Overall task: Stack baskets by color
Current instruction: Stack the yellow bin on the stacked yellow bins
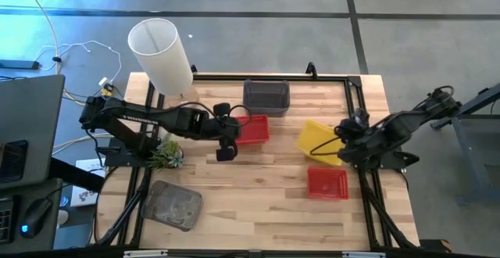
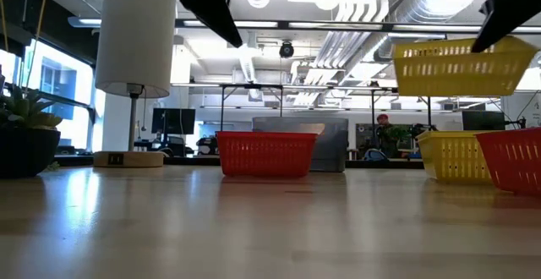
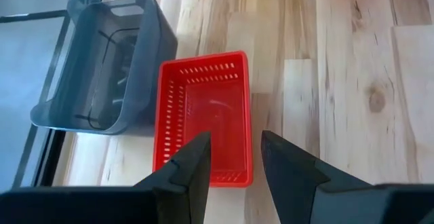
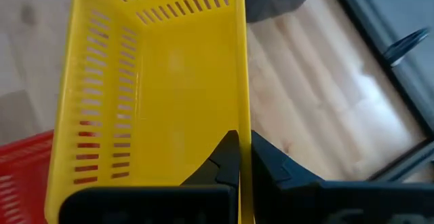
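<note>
The right gripper (image 4: 239, 157) is clenched on the rim of a yellow basket (image 4: 156, 81), holding it in the air above a second yellow basket (image 2: 452, 155), beside a red basket (image 1: 326, 183). The left gripper (image 3: 234, 163) hovers released above another red basket (image 3: 203, 115), which sits just beside the grey basket (image 3: 102, 61).

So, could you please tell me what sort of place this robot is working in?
Probably an open-plan lab or industrial workspace. Exposed ceiling ducts run overhead, the floor is polished concrete, and workstation monitors stand beyond the wooden table.
</note>
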Robot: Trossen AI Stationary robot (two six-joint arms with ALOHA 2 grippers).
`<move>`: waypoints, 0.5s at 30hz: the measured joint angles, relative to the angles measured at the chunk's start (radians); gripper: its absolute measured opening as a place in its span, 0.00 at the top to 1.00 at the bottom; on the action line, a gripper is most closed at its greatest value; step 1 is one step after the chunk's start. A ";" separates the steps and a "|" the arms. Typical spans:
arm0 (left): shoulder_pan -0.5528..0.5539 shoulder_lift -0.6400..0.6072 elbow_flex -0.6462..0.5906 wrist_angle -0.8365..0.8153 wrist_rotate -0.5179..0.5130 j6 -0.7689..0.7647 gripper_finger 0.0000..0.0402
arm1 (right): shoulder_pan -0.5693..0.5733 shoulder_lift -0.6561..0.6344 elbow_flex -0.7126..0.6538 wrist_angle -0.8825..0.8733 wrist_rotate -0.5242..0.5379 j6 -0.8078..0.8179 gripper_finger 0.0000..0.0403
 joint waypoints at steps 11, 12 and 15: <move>-0.003 0.000 0.000 0.007 0.038 -0.008 0.71 | 0.000 -0.182 -0.143 0.000 -0.111 0.059 1.00; -0.003 0.000 0.000 0.007 0.044 -0.008 0.71 | 0.000 -0.191 -0.163 0.000 -0.120 0.067 1.00; -0.003 0.000 0.000 0.007 0.046 -0.008 0.71 | 0.000 -0.205 -0.195 0.046 -0.122 0.039 1.00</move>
